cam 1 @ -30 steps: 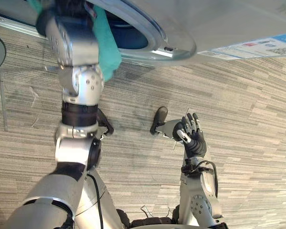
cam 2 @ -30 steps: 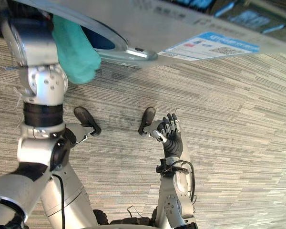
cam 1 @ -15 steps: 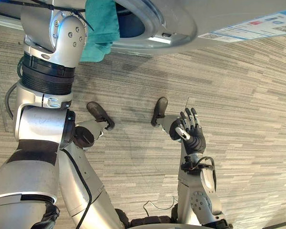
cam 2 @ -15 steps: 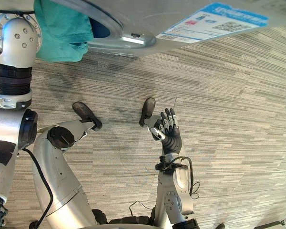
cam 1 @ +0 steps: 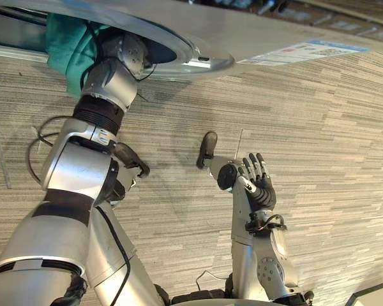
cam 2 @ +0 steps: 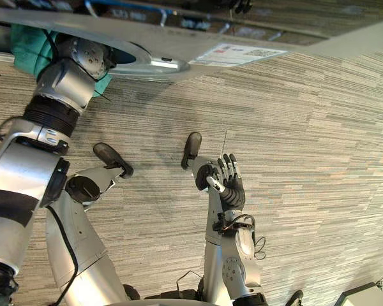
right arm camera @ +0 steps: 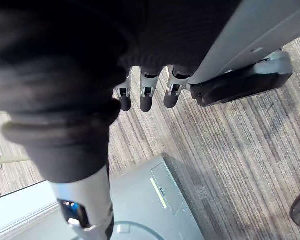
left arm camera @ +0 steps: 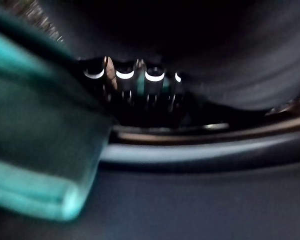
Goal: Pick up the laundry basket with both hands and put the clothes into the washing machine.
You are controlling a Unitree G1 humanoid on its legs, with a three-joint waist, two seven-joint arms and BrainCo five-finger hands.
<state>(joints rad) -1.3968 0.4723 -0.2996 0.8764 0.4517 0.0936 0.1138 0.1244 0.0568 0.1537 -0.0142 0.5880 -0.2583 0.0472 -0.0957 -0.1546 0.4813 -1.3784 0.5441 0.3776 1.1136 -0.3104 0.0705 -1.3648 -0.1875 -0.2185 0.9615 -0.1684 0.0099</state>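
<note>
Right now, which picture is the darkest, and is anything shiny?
The left wrist view is darkest: the left hand reaches into the unlit washing machine, small bright glints on the hand, the teal cloth beside it. The left eye view is evenly lit; the door ring shows bright glare and a soft shadow lies on the floor below.

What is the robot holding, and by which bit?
Right hand: open, nothing. Left hand reaches into the washer beside the teal cloth; a grip cannot be told.
</note>
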